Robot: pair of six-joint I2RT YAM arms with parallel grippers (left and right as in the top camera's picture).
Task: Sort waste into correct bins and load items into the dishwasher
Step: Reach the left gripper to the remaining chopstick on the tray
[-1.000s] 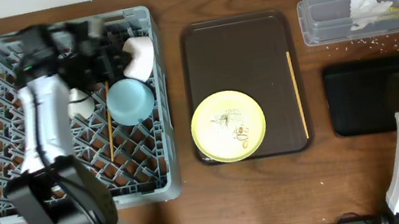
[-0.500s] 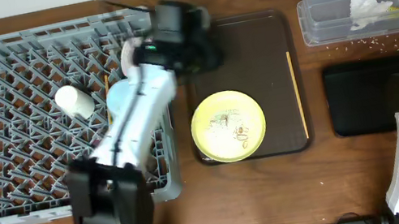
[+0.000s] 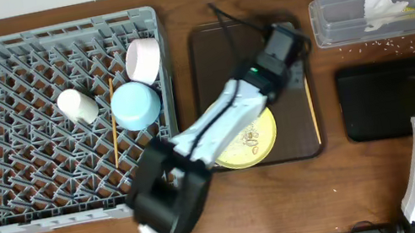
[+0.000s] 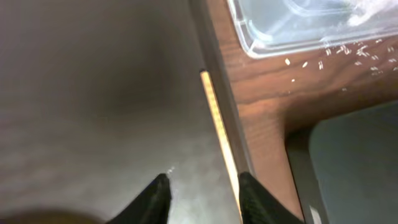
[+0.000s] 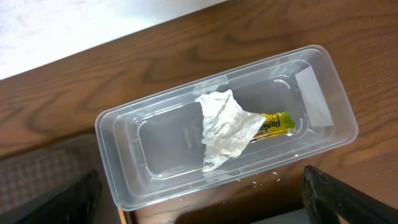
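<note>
Left pincer [image 4: 202,188] hovers over brown tray [image 3: 214,55]; tub [image 5: 155,146] holds napkin [image 5: 225,129], wrapper [image 5: 277,122].

Even light (blurry left-wrist view)

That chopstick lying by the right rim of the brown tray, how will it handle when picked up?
The chopstick looks thin and straight, so probably stiff and very light. It lies flat on the tray beside its raised rim, so pinching it may be awkward, and it could pivot if gripped off-centre.
</note>
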